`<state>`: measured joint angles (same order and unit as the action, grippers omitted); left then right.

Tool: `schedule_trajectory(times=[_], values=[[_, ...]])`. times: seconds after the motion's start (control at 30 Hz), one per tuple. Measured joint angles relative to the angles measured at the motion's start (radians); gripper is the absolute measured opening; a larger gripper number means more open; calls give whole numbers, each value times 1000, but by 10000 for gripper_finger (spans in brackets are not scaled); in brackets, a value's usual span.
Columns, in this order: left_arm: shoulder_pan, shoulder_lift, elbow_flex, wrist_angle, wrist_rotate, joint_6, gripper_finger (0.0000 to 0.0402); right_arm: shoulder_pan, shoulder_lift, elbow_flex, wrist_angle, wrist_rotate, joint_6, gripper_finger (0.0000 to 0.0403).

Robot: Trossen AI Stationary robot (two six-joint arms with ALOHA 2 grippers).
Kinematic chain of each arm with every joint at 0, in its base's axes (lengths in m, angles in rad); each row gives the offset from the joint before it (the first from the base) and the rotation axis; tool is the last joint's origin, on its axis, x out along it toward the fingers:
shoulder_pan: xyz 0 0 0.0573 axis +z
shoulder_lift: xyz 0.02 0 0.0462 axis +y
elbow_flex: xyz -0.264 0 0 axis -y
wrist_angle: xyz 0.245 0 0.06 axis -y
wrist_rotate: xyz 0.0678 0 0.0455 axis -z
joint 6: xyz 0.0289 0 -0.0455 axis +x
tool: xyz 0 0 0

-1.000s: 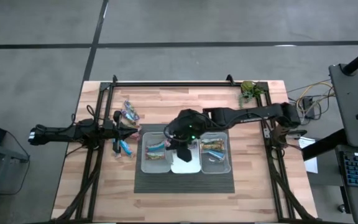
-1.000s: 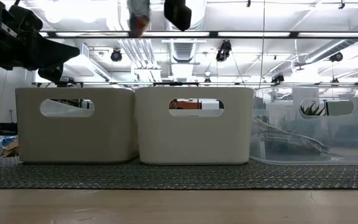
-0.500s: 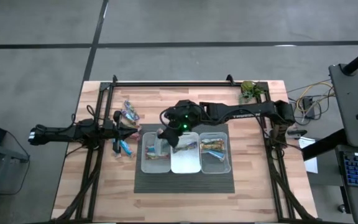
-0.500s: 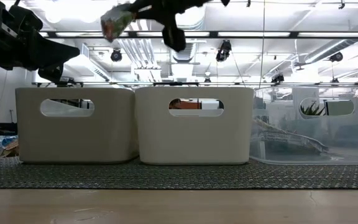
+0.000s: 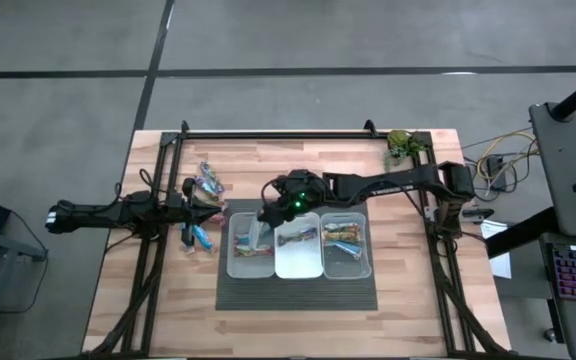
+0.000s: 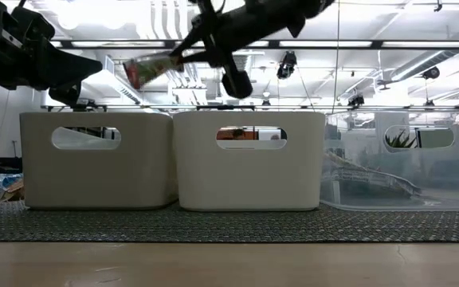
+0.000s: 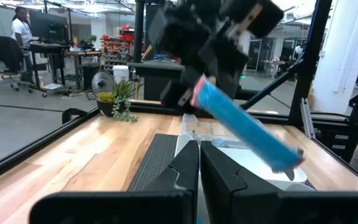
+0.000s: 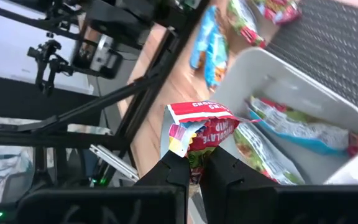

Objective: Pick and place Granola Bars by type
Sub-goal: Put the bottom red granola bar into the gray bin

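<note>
Shifted leftward since earlier, the right gripper pinches a red-marked granola bar directly above the left bin.

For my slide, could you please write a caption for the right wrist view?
Right gripper holding a red-marked granola bar above the left bin, which already contains other bars.

We see even, bright overhead light on the pale wooden table, with soft, faint shadows. Long ceiling strip lights glare in the low view. The blue foil-wrapped bar and dark arm holding it smear with motion blur.
</note>
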<state>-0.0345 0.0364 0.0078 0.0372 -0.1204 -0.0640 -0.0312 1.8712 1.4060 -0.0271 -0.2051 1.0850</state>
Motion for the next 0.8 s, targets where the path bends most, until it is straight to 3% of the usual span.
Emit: schedule_trajectory(times=[0.4, 0.8], values=[[0, 0, 0, 0, 0, 0, 0, 21, 0, -132, 109, -5, 116, 13], [0, 0, 0, 0, 0, 0, 0, 41, 32, -139, 141, -29, 164, 13]])
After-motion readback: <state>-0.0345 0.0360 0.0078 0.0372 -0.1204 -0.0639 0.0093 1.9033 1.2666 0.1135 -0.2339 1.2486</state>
